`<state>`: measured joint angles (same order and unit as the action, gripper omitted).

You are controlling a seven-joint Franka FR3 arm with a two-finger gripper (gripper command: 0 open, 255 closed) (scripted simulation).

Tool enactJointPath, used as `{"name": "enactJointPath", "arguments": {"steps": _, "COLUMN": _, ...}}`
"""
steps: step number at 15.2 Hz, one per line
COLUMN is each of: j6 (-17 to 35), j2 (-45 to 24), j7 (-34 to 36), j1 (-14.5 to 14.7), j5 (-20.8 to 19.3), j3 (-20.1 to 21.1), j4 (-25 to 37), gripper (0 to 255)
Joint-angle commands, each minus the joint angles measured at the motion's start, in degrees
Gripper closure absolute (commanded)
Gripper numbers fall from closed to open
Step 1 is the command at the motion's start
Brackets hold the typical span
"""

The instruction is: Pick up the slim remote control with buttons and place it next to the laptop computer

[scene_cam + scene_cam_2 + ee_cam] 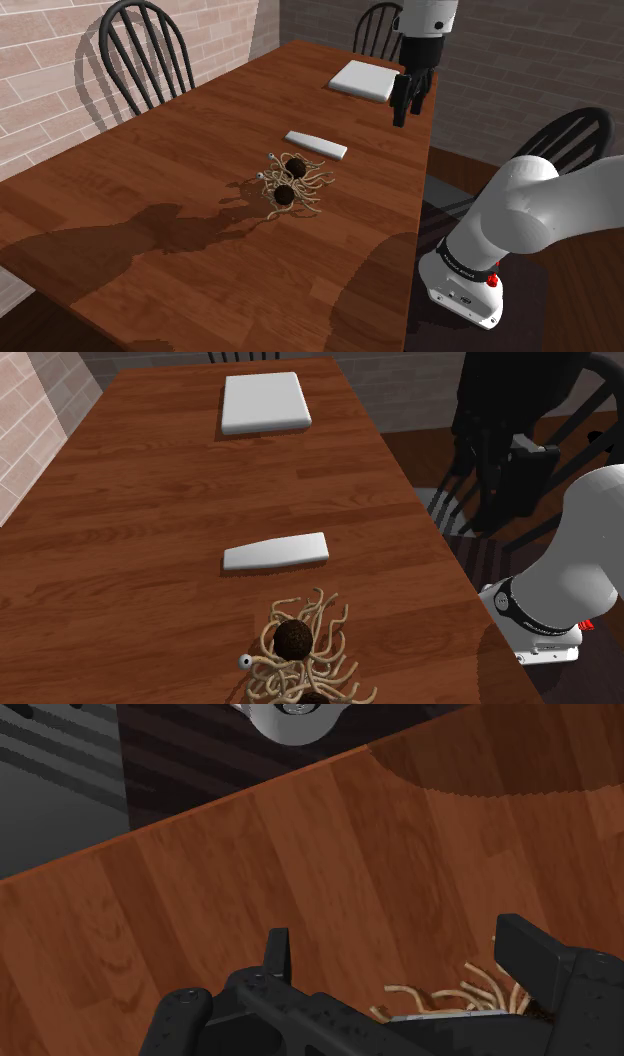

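The slim remote (316, 145) (277, 552) is a plain white bar lying flat on the brown wooden table (180, 250), about midway along it. The laptop (363, 79) (263, 402) is a closed white slab at the table's far end. My black gripper (404, 108) hangs above the table near its edge at the shoulder view's right, high up and nearer to the remote than to the laptop. In the wrist view the gripper (405, 959) is open, its fingers (278, 954) wide apart, with bare wood between them.
A tangle of pale noodles with two dark balls (290, 185) (300, 652) (460, 994) lies close to the remote. Dark chairs stand at the table's far side (145, 50), far end (378, 25) and beside my stand (570, 130). Brick walls surround the table.
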<state>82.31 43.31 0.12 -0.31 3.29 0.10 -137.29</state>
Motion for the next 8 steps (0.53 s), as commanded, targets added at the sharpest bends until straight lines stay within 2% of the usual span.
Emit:
{"name": "enactJointPath", "arguments": {"steps": 1, "j6": 0.00, "j2": 0.00, "j7": 0.00, "j1": 0.00, "j5": 0.00, "j3": 0.00, "j4": 0.00, "gripper": 0}}
{"name": "enactJointPath", "arguments": {"steps": 8, "j6": 15.13, "j2": -10.01, "j7": -5.91, "j1": 0.46, "j5": -2.43, "j3": -1.63, "j4": -2.09, "gripper": 0}}
